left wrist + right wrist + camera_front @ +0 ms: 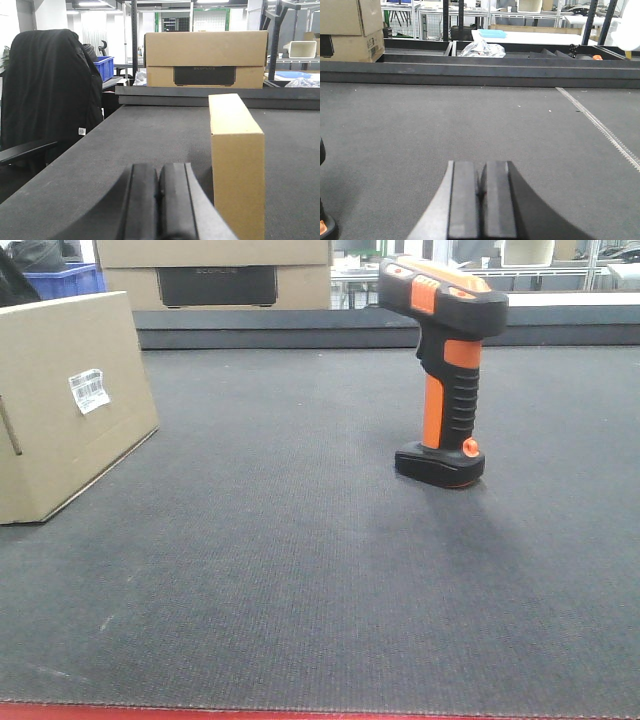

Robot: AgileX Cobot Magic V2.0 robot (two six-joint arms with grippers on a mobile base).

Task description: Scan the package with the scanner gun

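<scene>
While both grippers, left (159, 200) and right (481, 200), rest pressed together, upright black-and-orange pistol-shaped scanner gun (445, 370) wants a spread-fingered handle grasp, aimed at tan cardboard package (65, 400).

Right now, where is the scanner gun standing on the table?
In the front view, the scanner gun stands upright on its foot on the dark mat, right of centre, well apart from the package at the left edge.
</scene>
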